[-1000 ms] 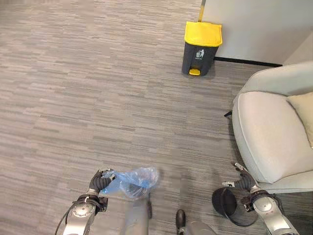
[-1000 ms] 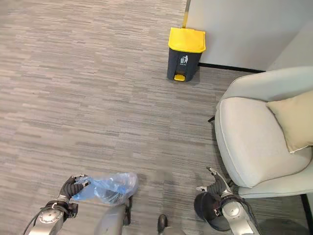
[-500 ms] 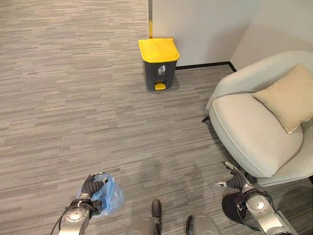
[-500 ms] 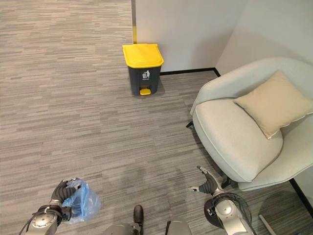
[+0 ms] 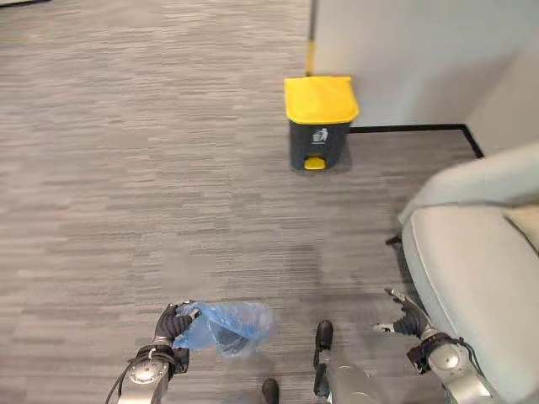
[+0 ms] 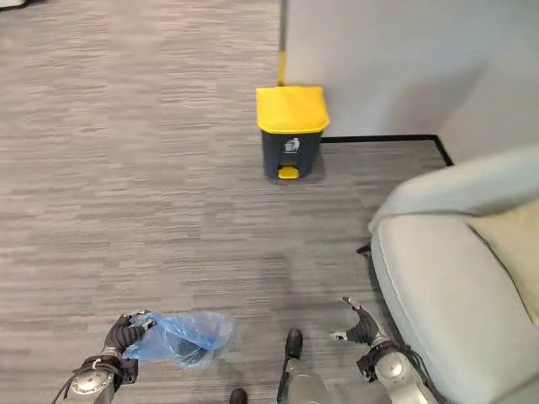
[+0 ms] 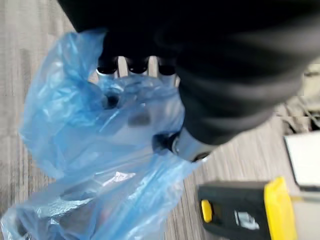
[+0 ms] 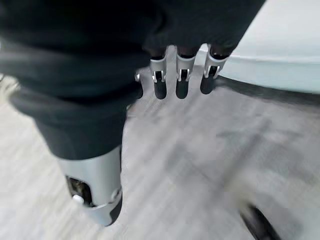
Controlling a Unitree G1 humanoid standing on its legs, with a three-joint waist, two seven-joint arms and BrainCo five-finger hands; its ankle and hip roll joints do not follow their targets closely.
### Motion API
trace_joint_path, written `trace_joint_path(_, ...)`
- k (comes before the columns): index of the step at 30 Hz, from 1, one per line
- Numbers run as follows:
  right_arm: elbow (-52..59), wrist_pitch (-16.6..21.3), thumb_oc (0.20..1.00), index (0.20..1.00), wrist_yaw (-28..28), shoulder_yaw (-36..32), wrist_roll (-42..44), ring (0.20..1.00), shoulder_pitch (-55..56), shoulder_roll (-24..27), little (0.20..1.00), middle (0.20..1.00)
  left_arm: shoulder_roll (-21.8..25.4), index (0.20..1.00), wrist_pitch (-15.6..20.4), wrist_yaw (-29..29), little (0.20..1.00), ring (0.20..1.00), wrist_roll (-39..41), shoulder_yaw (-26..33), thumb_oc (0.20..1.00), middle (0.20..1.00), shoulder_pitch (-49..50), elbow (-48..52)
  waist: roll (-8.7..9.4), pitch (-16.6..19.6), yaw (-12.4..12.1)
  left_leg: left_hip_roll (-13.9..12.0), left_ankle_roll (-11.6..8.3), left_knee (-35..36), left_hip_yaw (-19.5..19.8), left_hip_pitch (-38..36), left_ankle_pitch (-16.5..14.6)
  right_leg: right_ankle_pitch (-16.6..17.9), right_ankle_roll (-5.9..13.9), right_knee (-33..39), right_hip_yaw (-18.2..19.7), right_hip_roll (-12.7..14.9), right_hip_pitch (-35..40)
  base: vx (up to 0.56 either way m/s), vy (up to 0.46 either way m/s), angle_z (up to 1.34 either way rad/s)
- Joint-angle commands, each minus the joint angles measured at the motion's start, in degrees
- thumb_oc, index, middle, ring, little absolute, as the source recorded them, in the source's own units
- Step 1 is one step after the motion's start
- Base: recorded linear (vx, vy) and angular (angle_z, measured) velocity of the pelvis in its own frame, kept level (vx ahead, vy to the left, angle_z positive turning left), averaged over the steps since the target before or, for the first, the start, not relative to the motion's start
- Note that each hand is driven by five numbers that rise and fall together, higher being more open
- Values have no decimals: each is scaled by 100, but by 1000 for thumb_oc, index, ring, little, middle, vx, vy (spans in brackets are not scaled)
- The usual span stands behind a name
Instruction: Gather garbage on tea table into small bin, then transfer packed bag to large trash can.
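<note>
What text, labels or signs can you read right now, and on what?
No readable words or numbers.
Large trash can: a small white pictogram sign on the dark front, under the yellow lid; too small to read any text.
Blue bag in the left hand: no print visible.
Right hand: nothing readable.

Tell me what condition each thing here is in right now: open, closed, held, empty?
Blue garbage bag: bunched, gripped at its neck, hanging off the floor.
Left hand: closed round the bag.
Right hand: open, empty.
Yellow-lidded trash can: lid shut, standing upright by the wall.
Armchair: unoccupied.
</note>
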State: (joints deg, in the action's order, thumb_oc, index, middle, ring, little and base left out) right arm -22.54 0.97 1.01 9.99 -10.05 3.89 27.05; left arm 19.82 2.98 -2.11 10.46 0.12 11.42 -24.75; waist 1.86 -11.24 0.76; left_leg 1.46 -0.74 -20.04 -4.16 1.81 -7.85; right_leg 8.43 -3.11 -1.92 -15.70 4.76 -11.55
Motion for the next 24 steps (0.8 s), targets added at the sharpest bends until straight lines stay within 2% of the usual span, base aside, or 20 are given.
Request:
trace_joint_path(1,117,121,1000,1000,145,-111,123,1000,-116,274,1000,1000,297,200,272,-7,200,200,314,202,200,200,-190,457,81,-44,65,-991,-384,-445,-95,83,668,-998,633,-315,-26,94,285,253,-175,-21)
trace_joint_path(5,127,105,1000,1000,171,-203,182,1000,-125,352,1000,1000,290,200,259,-9,200,200,287,141,200,200,-250,465,234,-129,-38,-760,-179,-329,-300,808,219,-1244,600,-250,41,80,640,228,-98,-29)
trace_joint_path(6,130,103,1000,1000,184,-230,196,1000,-111,361,1000,1000,306,200,250,-4,200,200,268,118,200,200,-253,474,261,-151,-68,-688,-162,-226,-341,1006,158,-1316,599,-255,66,82,714,246,-46,-2)
trace_joint_path(8,114,100,1000,1000,203,-242,208,1000,-99,363,1000,1000,321,200,249,0,200,200,247,103,200,200,-257,480,271,-177,-107,-621,-172,-68,-391,1209,226,-1367,590,-250,90,47,814,219,-22,2)
trace_joint_path(9,74,84,1000,1000,246,-278,213,1000,-66,367,1000,1000,361,200,248,-3,200,200,216,87,200,200,-253,519,237,-192,-197,-539,-235,410,-460,1485,628,-1486,583,-207,164,-84,1047,315,-5,-5)
trace_joint_path(10,43,80,1000,1000,283,-280,211,1000,-53,362,1000,1000,372,200,249,-8,200,200,207,84,200,200,-260,528,206,-190,-246,-505,-281,633,-516,1596,854,-1537,588,-186,180,-161,1165,430,2,-12)
trace_joint_path(11,-31,59,1000,1000,318,-278,214,1000,-50,328,1000,1000,377,200,247,-17,200,200,216,76,200,200,-269,537,183,-200,-301,-471,-332,846,-560,1685,1070,-1581,590,-161,215,-229,1292,368,21,-13)
trace_joint_path(13,-116,49,1000,1000,345,-285,225,1000,-58,265,1000,1000,387,200,253,-17,200,200,219,73,200,200,-256,598,141,-166,-381,-410,-375,1177,-612,1804,1308,-1654,618,-106,326,-348,1519,466,72,-24)
trace_joint_path(16,-123,62,1000,1000,297,-309,135,1000,-5,188,1000,1000,397,200,237,26,200,200,165,184,200,200,-117,746,152,11,-446,-398,-243,1295,-628,1600,1217,-1817,696,-82,517,-286,1819,393,120,-40)
trace_joint_path(17,-118,52,1000,1000,264,-288,119,1000,-8,167,1000,1000,402,200,236,22,200,200,168,202,200,200,-75,764,192,14,-467,-326,-200,1151,-529,1618,1146,-1840,739,-148,567,-199,1883,399,158,-64)
trace_joint_path(19,-170,37,1000,1000,229,-281,80,1000,-29,68,1000,1000,411,200,237,33,200,200,179,210,200,200,-68,755,263,109,-507,-303,-111,1005,-600,1565,970,-1819,848,-231,605,-25,1922,343,158,-67)
trace_joint_path(22,-148,35,1000,1000,180,-239,37,1000,-85,19,1000,1000,468,200,232,17,200,200,187,253,200,200,-57,753,324,154,-533,-170,106,866,-647,1426,653,-1592,1016,-752,758,211,1739,302,185,-27)
trace_joint_path(24,-128,26,1000,1000,153,-178,15,1000,-163,-30,1000,1000,546,200,213,6,200,200,167,231,200,200,-86,761,329,122,-483,12,336,791,-636,1218,361,-1136,1138,-1571,924,398,1411,396,261,-14)
